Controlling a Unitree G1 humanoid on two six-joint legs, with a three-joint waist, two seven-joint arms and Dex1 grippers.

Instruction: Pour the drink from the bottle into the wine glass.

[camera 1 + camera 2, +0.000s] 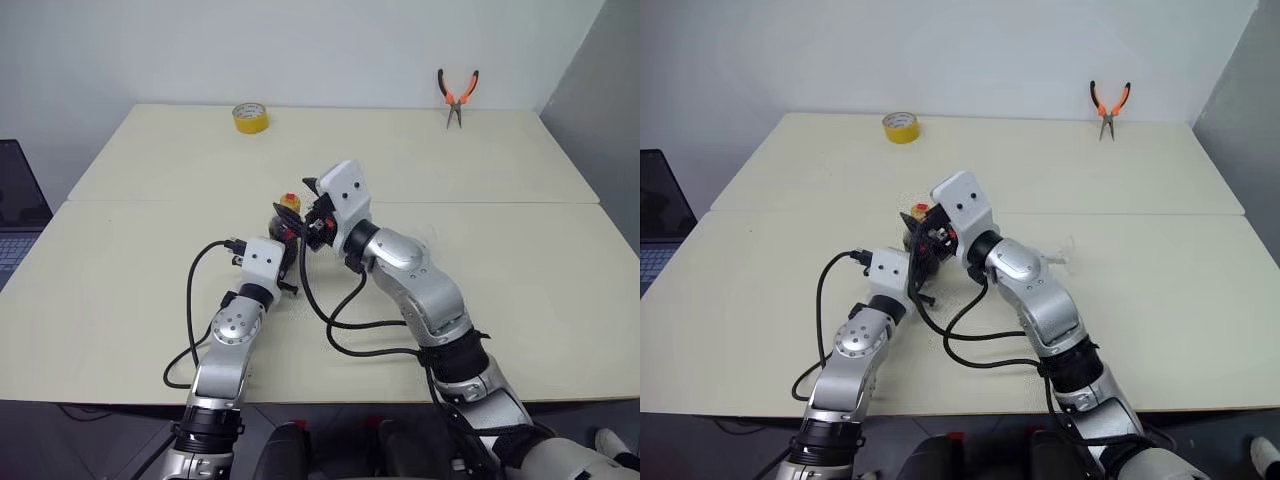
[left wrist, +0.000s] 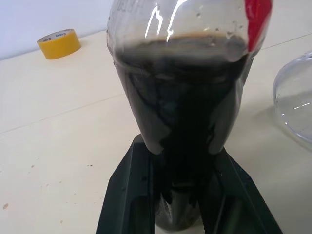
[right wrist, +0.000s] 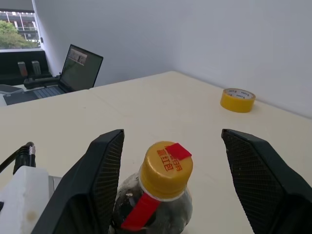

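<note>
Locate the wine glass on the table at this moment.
The wine glass stands on the table just to the right of the bottle. In the right eye view it peeks out behind the robot's right arm, near the table's middle.

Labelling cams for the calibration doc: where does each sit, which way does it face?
Left eye: head, looking forward and down over the table; both arms show, pliers far off.
Right eye: same head, same scene.
Left wrist: looks level along the left gripper, shut on the bottle of drink; wine glass beside.
Right wrist: looks over the open right gripper at the yellow cap; laptop beyond.
All four show the tape roll.
</note>
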